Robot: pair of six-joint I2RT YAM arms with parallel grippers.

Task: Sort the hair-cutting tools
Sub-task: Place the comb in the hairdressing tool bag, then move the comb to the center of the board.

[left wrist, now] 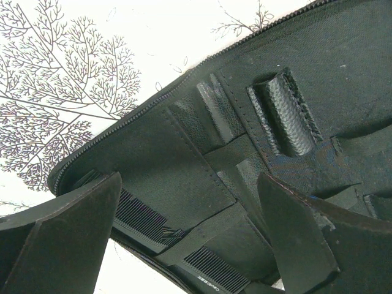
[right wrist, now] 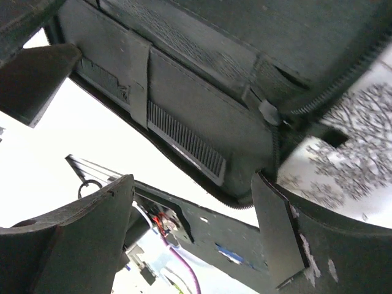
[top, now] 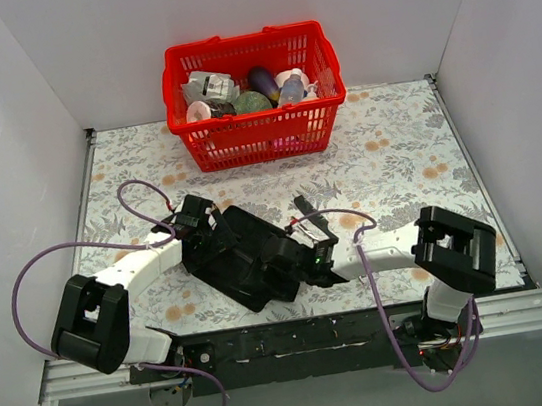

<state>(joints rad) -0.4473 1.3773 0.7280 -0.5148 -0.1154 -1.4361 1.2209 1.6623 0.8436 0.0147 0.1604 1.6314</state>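
Note:
A black folding case [top: 249, 262] lies open in the middle of the table. A narrow black comb [left wrist: 144, 223] sits in the case, tucked under elastic straps; it also shows in the right wrist view [right wrist: 184, 139]. No silver scissors show in any view. My left gripper [top: 206, 227] hovers over the case's left end, open and empty [left wrist: 190, 202], with the comb between its fingers. My right gripper [top: 305, 251] is at the case's right end, open and empty [right wrist: 193, 184], with the case's edge and the comb's end just above its fingertips.
A red plastic basket [top: 262, 136] of bottles and packets stands at the back centre. White walls close in the left, right and back. The table's near edge and the arm bases lie just in front of the case.

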